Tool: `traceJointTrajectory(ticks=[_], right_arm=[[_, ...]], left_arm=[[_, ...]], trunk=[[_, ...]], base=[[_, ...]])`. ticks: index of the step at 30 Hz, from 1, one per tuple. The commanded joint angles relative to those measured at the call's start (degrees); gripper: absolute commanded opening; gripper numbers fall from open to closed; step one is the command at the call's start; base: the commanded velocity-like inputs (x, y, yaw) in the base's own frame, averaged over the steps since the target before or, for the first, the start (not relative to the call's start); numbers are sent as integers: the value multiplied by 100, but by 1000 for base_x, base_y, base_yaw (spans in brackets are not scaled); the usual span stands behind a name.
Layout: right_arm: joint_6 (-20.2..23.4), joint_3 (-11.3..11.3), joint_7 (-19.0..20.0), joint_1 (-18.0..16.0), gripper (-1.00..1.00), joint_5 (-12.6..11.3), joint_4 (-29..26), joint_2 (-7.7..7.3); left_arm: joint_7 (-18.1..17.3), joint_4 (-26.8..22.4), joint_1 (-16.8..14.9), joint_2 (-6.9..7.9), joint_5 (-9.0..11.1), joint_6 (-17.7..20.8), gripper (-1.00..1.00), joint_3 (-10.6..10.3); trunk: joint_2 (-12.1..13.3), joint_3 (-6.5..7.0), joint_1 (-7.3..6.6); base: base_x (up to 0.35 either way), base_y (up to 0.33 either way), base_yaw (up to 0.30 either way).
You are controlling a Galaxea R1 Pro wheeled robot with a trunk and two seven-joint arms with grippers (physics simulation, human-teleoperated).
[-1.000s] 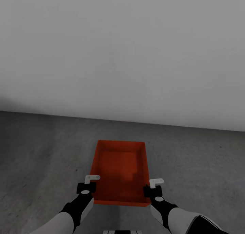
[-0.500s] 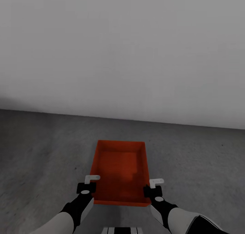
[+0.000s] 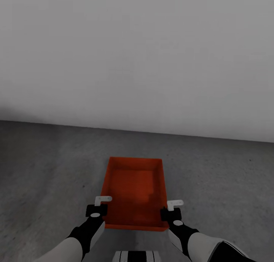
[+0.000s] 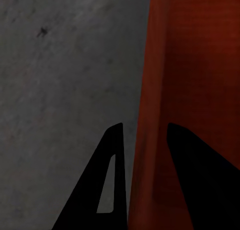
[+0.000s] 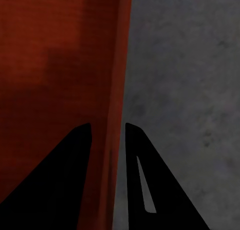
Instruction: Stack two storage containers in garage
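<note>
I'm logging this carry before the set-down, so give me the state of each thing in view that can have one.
Orange-red rectangular storage container: open-topped, nothing inside, upright, held by both side walls.
Left gripper: shut on the container's left wall, one finger inside, one outside.
Right gripper: shut on the container's right wall, same straddling hold.
Dark grey concrete floor: mottled, beneath the container; contact cannot be told.
</note>
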Motion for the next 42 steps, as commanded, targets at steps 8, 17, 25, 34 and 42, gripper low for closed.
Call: traceJointTrajectory(ticks=[8, 17, 25, 34, 42], right_arm=[[-49, -164, -33, -7, -100, -80, -88, 50], [-48, -163, -42, -7, -100, -82, -88, 50], [-49, -166, -41, -7, -100, -82, -88, 50], [-49, -167, -42, -7, -100, -82, -88, 50], [-42, -162, -10, -7, -100, -76, -88, 43]], left_arm=[[56, 9, -3, -10, 346, 18, -100, 115], [56, 9, -3, -10, 346, 18, -100, 115], [56, 11, -3, -10, 346, 18, -100, 115], [56, 9, -3, -10, 346, 18, -100, 115], [39, 12, -3, -10, 348, 18, -100, 115]], trunk=[[-324, -147, 175], [-324, -147, 175], [-604, -273, 329], [-644, -291, 351], [-644, -291, 351]], base=[[0, 0, 0], [0, 0, 0], [0, 0, 0], [0, 0, 0], [0, 0, 0]])
